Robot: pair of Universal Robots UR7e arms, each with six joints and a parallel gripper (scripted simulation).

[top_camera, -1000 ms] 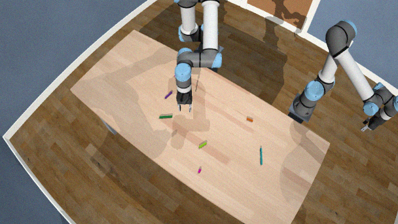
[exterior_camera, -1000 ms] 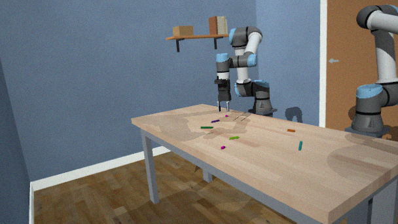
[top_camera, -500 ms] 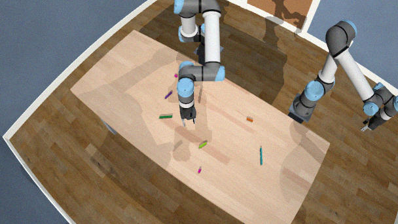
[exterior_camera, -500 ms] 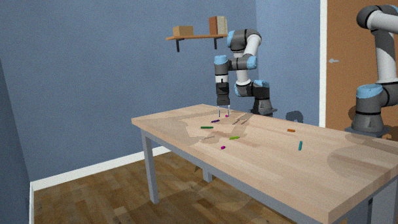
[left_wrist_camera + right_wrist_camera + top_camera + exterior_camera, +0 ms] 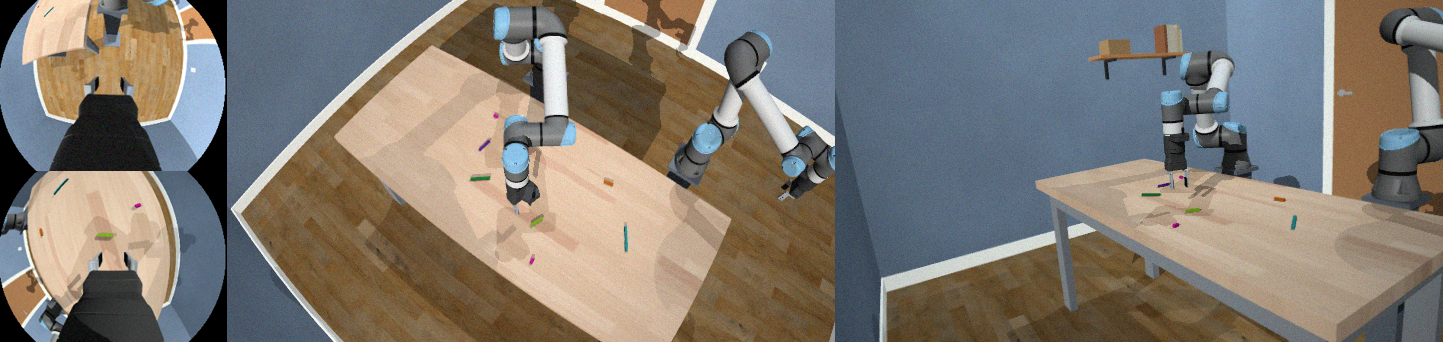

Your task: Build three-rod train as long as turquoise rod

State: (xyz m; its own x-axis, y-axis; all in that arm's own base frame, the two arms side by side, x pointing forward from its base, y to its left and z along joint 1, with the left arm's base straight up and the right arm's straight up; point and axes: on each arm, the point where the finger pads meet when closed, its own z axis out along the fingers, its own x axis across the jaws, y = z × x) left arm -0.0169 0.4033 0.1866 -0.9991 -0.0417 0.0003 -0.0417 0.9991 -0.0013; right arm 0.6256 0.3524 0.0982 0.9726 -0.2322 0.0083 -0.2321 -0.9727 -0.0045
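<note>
Two apart, unfilled jaws on the right gripper (image 5: 524, 204) (image 5: 1179, 187) (image 5: 113, 259) hang above the table (image 5: 392, 115) (image 5: 1260, 250) (image 5: 57, 30) (image 5: 81, 209). Near them lies the lime rod (image 5: 537, 221) (image 5: 1193, 210) (image 5: 105, 235); a low sweep could knock it. Beyond lies one magenta rod (image 5: 532, 261) (image 5: 1176, 225) (image 5: 38, 6) (image 5: 138, 205), short enough that an off-centre grip might twist it. A second magenta rod (image 5: 496, 115) (image 5: 1181, 177), the purple rod (image 5: 484, 145) (image 5: 1163, 185) and the turquoise rod (image 5: 626, 238) (image 5: 1294, 222) (image 5: 49, 11) (image 5: 61, 186) lie separate. Off the table, the left gripper (image 5: 784, 191) (image 5: 110, 81) stands parted, holding nothing.

pale wood-grain tabletop (image 5: 427, 105) (image 5: 1235, 240) (image 5: 57, 32) (image 5: 122, 194), brown plank floor (image 5: 327, 240) (image 5: 1000, 295) (image 5: 110, 65)
</note>
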